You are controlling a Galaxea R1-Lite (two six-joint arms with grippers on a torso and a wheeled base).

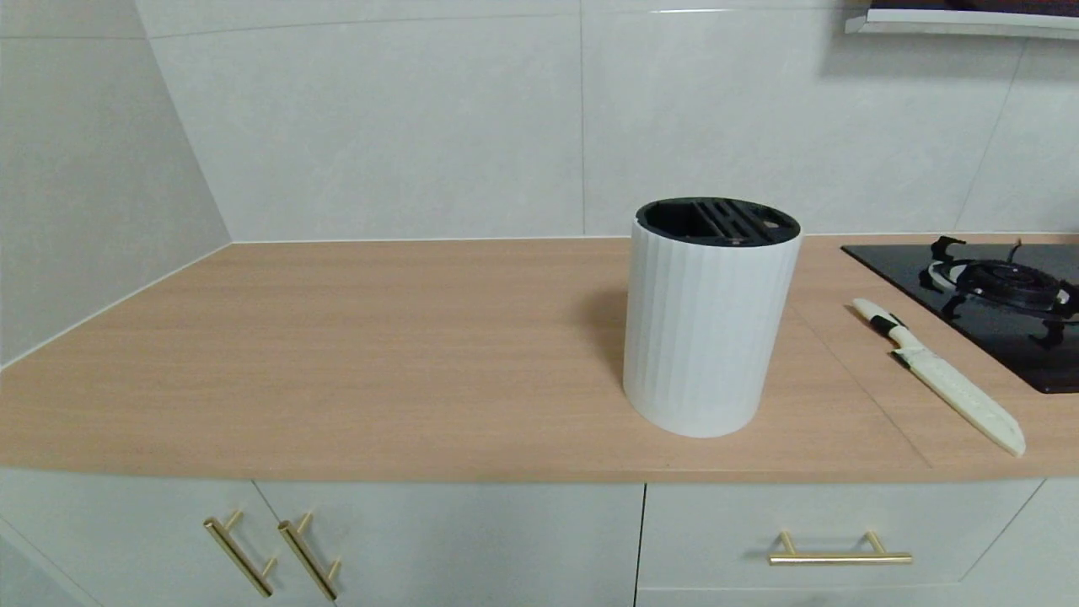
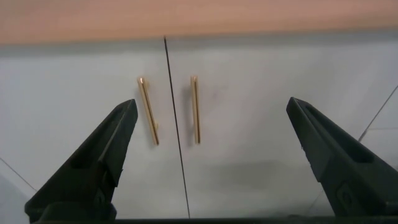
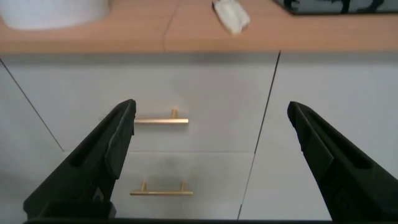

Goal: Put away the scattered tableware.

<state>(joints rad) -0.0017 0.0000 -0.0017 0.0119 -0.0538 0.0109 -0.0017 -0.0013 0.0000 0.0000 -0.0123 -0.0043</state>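
Two dark fingers [image 2: 99, 162] of the left gripper [image 2: 210, 106] sit closest. They are spread wide apart with nothing between them. They face two white cupboard doors [image 2: 261, 124] under the bench. The right gripper [image 3: 210, 106] is just the same: its fingers are wide open and hold nothing. It faces white drawers [image 3: 205, 93] below the bench edge.

The long wooden bench [image 1: 337, 354] is the biggest thing. It runs along a pale tiled wall [image 1: 379, 118]. A black stove [image 1: 995, 295] is set into the bench at the far right. A tall round white knife holder [image 1: 704, 337] stands upright on the bench, right of the middle, with black slots on top. A white knife [image 1: 940, 375] lies flat on the bench between the knife holder and the stove, touching neither. Its tip points to the front edge of the bench. Small gold handles [image 1: 839, 556] are on the cupboard doors and drawers.
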